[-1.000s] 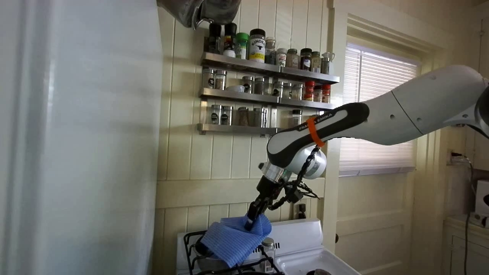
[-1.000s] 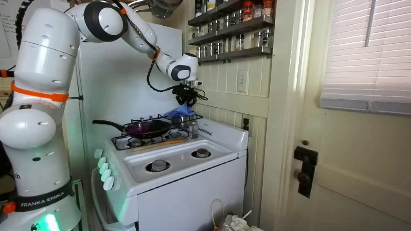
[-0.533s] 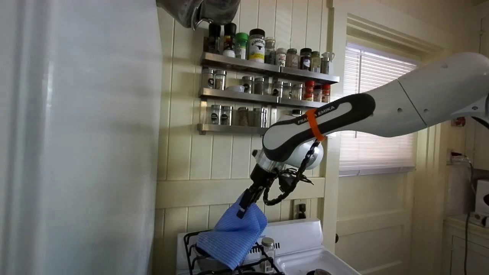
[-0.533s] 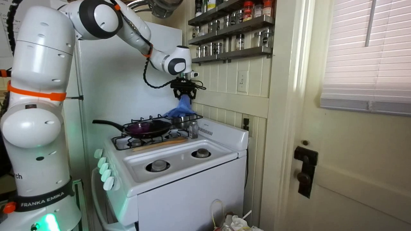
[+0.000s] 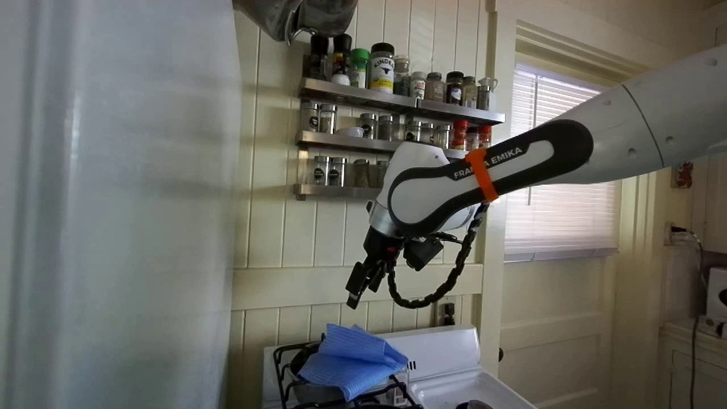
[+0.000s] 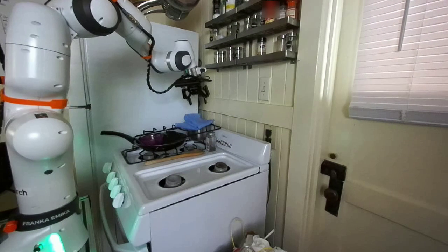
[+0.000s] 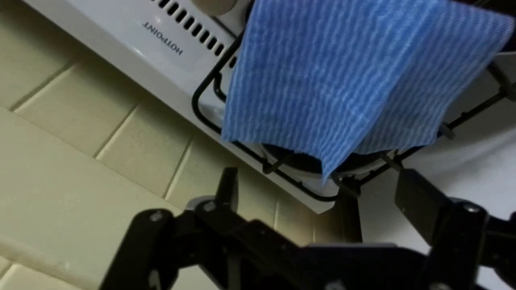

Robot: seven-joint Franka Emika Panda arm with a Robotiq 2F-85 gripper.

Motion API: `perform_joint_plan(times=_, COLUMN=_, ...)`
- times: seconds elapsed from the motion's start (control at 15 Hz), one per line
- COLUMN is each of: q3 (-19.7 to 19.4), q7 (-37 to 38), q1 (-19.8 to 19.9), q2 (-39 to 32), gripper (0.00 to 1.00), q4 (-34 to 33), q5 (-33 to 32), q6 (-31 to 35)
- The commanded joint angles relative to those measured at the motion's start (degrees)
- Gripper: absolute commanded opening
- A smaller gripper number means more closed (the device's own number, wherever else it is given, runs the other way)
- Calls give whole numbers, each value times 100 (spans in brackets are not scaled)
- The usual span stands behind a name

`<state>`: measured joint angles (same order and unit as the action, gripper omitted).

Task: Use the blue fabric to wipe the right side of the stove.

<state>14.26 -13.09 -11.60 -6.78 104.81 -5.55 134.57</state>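
Note:
The blue fabric [image 5: 352,363] lies folded and creased over a pot on the back burner grate, in both exterior views. A pointed corner of the fabric [image 7: 322,80] hangs past the pot's rim in the wrist view. Above it, and apart from it, my gripper [image 6: 198,102] stands open with nothing between its fingers. In the wrist view the fingers [image 7: 229,189] are spread wide on either side of the fabric's corner. The white stove [image 6: 210,196] has its right side, with two bare burners [image 6: 173,180], uncovered by any grate.
A black frying pan [image 6: 162,140] rests on the grate, its handle pointing outward. Beside it lie a wooden utensil [image 6: 175,157] and a glass shaker [image 6: 210,141]. Spice shelves [image 5: 397,101] line the wall behind the arm. A tall white panel [image 5: 130,204] borders the stove's grate side.
My gripper has opened and let go of the blue fabric, after lifting part of it. The fabric has dropped back onto the pot, and the arm has risen away from it.

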Motion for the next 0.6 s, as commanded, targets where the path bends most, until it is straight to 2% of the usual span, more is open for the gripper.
perform_joint_plan(times=0.0, q3=-52, q7=900, q1=-259, q2=283, gripper=100, q4=228, q5=-565, q6=-989)
perform_joint_plan(times=0.2, q3=11, q7=1861, q1=-387, q2=796, gripper=100, q4=690, q5=-813, q6=-1687)
perform_joint_plan(times=0.4, q3=183, q7=2919, q1=-479, q2=1346, gripper=100, q4=1129, q5=-890, q6=-2114)
perform_joint_plan(times=0.47, q3=133, q7=2331, q1=-392, q2=826, gripper=100, q4=623, q5=-736, q6=-1956)
perform_joint_plan(times=0.53, q3=191, q7=2563, q1=-410, q2=1005, gripper=100, q4=762, q5=-750, q6=-2038)
